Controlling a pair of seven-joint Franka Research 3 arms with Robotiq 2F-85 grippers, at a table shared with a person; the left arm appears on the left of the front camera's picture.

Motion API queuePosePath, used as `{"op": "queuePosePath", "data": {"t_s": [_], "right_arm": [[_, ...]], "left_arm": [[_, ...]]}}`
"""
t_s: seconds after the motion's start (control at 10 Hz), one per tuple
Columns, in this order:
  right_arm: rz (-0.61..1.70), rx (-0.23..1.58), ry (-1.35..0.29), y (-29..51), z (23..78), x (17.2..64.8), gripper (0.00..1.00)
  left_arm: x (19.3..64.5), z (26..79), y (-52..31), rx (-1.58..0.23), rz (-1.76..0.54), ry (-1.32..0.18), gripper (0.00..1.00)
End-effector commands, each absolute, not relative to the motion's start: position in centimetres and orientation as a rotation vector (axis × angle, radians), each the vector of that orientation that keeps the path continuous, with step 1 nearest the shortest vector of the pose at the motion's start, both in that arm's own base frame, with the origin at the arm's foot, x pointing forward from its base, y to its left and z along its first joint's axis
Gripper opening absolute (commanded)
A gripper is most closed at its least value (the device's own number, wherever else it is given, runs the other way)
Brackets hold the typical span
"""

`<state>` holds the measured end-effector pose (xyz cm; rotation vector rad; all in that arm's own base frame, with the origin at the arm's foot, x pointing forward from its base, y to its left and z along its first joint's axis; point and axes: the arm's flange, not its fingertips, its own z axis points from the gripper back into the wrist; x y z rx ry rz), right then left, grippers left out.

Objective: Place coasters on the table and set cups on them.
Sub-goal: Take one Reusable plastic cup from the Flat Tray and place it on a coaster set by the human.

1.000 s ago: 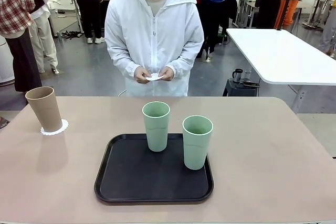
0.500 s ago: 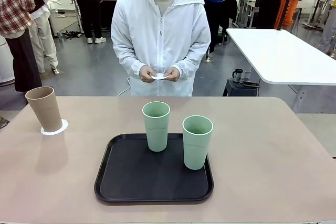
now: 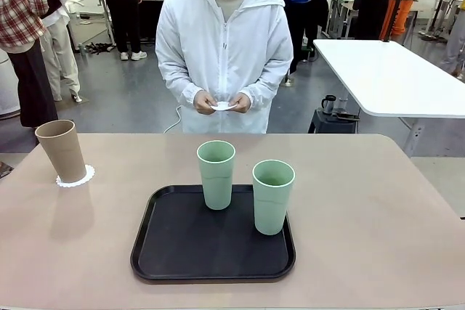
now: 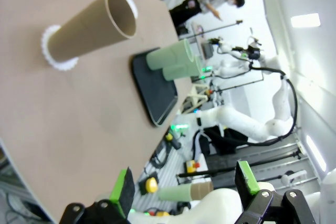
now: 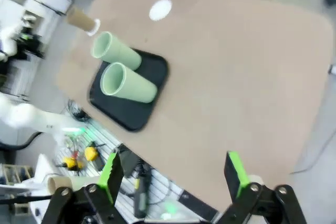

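Front view: we're looking at the tan cup (image 3: 62,150) standing upright on a lacy coaster (image 3: 75,177) close to the desk's (image 3: 378,223) left edge, long axis vertical, mouth up. The rear green cup (image 3: 216,174) and front green cup (image 3: 273,196) are standing upright on the black tray (image 3: 167,252) mid-desk, near each other but apart. Plenty of bare desk is lying open on both sides of the tray. The person's hands (image 3: 205,102) are holding a second coaster (image 3: 223,106) flat, beyond the far edge.

Left wrist view: the left gripper (image 4: 185,184) is hanging wide open off the desk's edge, holding nothing. This view is rolled, so the tan cup (image 4: 89,32) is looking sideways here, with the tray (image 4: 157,95) beyond it.

Right wrist view: the right gripper (image 5: 173,174) is gaping wide too, empty, high above the desk's edge. Both green cups are showing their open mouths. The second coaster (image 5: 160,9) is showing as a white disc near the far edge. We can't tell from here whether it's touching the desk.
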<state>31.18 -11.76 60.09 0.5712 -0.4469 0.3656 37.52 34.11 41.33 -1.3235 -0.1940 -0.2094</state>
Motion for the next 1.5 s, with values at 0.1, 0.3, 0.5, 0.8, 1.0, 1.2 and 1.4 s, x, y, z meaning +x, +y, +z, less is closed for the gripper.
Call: {"op": "queuePosePath", "data": {"t_s": [0.1,0.3,0.5,0.8,1.0,1.2,1.4], "right_arm": [[0.678,0.365,-0.529,-4.9,57.5,31.7,1.0],[0.827,0.234,-0.528,-0.6,54.2,30.6,1.0],[0.936,0.231,-0.485,1.2,52.2,29.6,1.0],[0.932,0.232,-0.468,2.2,52.5,30.1,1.0],[0.932,0.232,-0.468,2.2,52.5,30.1,1.0],[1.044,0.278,-0.505,2.1,52.9,32.1,1.0],[1.185,0.339,-0.544,3.6,53.9,37.6,1.0]], "left_arm": [[37.4,41.3,34.1,-1.322,-0.204,-0.194,1.0],[37.4,41.3,34.1,-1.322,-0.204,-0.194,1.0],[37.4,41.3,34.1,-1.322,-0.204,-0.194,1.0],[37.4,41.3,34.1,-1.322,-0.204,-0.194,1.0],[37.4,41.3,34.1,-1.322,-0.204,-0.194,1.0],[37.4,41.3,34.1,-1.322,-0.204,-0.194,1.0],[37.4,41.3,34.1,-1.322,-0.204,-0.194,1.0]]}}
